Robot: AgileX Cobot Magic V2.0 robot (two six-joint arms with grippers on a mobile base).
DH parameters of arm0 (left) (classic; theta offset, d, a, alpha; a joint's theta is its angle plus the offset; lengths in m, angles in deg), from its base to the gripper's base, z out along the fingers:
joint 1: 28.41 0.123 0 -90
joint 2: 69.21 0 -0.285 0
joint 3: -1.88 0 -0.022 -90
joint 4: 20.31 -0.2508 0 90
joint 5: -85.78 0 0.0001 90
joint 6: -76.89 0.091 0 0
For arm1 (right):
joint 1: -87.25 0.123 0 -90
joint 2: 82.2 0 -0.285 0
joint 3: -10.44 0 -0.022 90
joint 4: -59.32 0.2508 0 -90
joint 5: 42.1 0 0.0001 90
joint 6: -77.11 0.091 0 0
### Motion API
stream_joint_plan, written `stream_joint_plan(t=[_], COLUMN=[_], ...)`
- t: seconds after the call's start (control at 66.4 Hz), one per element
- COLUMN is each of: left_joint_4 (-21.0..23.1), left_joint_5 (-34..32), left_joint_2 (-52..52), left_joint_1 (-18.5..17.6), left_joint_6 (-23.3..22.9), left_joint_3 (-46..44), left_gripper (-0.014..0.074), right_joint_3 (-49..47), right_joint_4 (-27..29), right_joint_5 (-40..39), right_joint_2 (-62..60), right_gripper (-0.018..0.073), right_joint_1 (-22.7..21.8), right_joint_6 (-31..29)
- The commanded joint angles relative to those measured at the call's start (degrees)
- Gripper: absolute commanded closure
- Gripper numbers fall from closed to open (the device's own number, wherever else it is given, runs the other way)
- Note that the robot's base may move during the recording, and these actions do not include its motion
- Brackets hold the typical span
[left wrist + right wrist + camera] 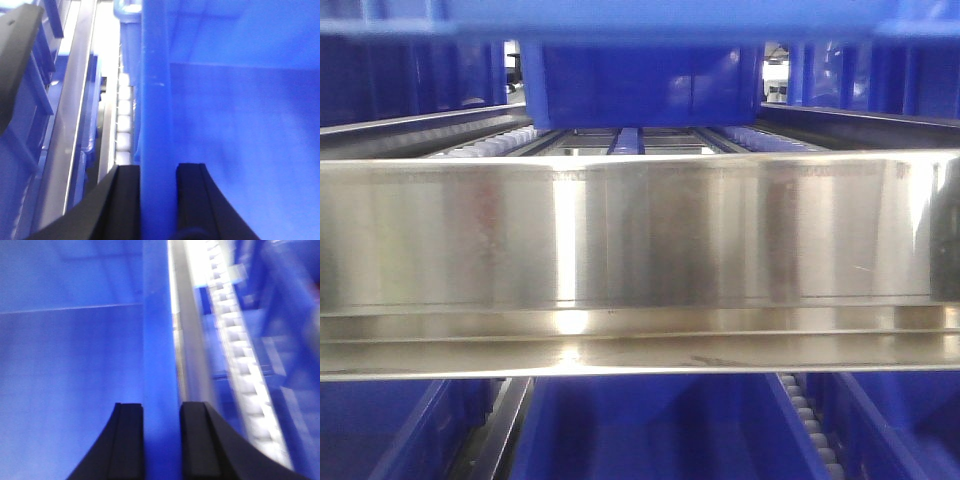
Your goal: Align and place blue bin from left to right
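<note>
**Both grippers clamp the blue bin beside the roller lane**

The left gripper (156, 202) has its two black fingers (125, 205) pressed on either side of one wall of the blue bin (240, 130), one inside and one outside. The right gripper (162, 442) pinches the opposite wall in the same manner. What shows of the bin's inside is bare blue plastic.

In each wrist view the bin's held wall runs parallel to the roller lane (240, 360), just beside it, with a steel rail (187, 340) between them only in the right view.

From the front, a wide steel beam (640, 260) crosses in front of the roller lane. A blue crate (640, 85) sits at the lane's far end; I cannot tell whether it is the gripped one, and its contents are hidden. More blue crates (650, 430) stand below the lane, with their bare blue insides in view.
</note>
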Motion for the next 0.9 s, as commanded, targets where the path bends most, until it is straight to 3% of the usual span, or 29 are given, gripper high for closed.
stream_joint_plan(t=[0.0, 0.121, 0.316, 0.648, 0.889], left_joint_4=[-4.01, -10.11, -10.96, -16.06, -16.73], left_joint_5=[-2.37, -2.37, -2.37, -2.97, -2.87], left_joint_2=[-3.96, -9.5, -19.39, -27.63, -27.63], left_joint_1=[-2.72, -6.96, -10.88, -15.99, -16.35], left_joint_6=[-3.3, -8.32, -14.84, -18.71, -18.71], left_joint_3=[4.03, 12.89, 25.22, 35.7, 35.7], left_gripper=[0.0707, 0.0707, 0.0707, 0.0707, 0.0707], right_joint_3=[2.12, 8.08, 18.56, 28.14, 28.45], right_joint_4=[-4.54, -7.62, -11.1, -18.62, -18.85], right_joint_5=[-3.62, -5.57, -8.02, -6.78, -5.58], right_joint_2=[-3.84, -8.73, -16.53, -24.14, -24.26], right_gripper=[0.0629, 0.0629, 0.0629, 0.0629, 0.0629], right_joint_1=[2.49, 6.46, 11.78, 20.38, 21.52], right_joint_6=[3.25, 7.03, 12.08, 19.78, 20.17])
